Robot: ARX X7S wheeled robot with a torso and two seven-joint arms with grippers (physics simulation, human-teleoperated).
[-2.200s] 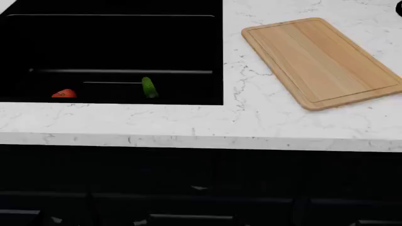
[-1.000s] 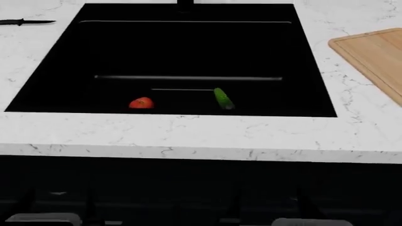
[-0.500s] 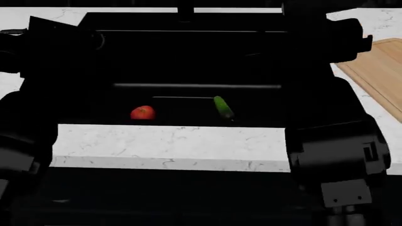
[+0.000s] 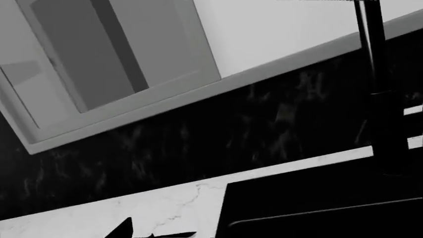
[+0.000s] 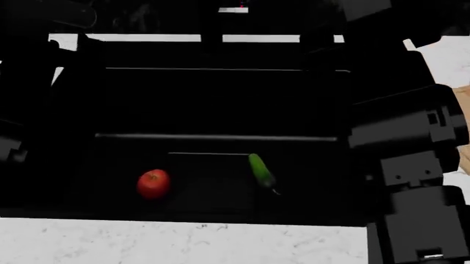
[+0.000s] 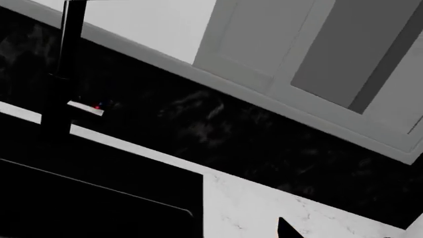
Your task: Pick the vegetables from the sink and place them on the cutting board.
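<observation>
The red tomato (image 5: pixel 153 183) lies on the floor of the black sink (image 5: pixel 220 104), near its front left. The green cucumber (image 5: pixel 261 172) lies to its right, apart from it. My left arm (image 5: pixel 26 148) is a dark mass over the sink's left side. My right arm (image 5: pixel 411 159) rises over its right side. Both reach toward the back, well above the vegetables. Neither gripper stands out from the dark, and the wrist views show only dark slivers at their edges. A sliver of the cutting board (image 5: pixel 465 132) shows behind the right arm.
White marble countertop (image 5: pixel 184 242) runs along the sink's front. The black faucet (image 5: pixel 211 22) stands at the back centre and also shows in the left wrist view (image 4: pixel 377 74) and the right wrist view (image 6: pixel 66 64). A dark backsplash and grey cabinets lie beyond.
The head view has moved in over the sink, which now fills it. Both arms have risen and reached further back. The tomato and cucumber lie as before.
</observation>
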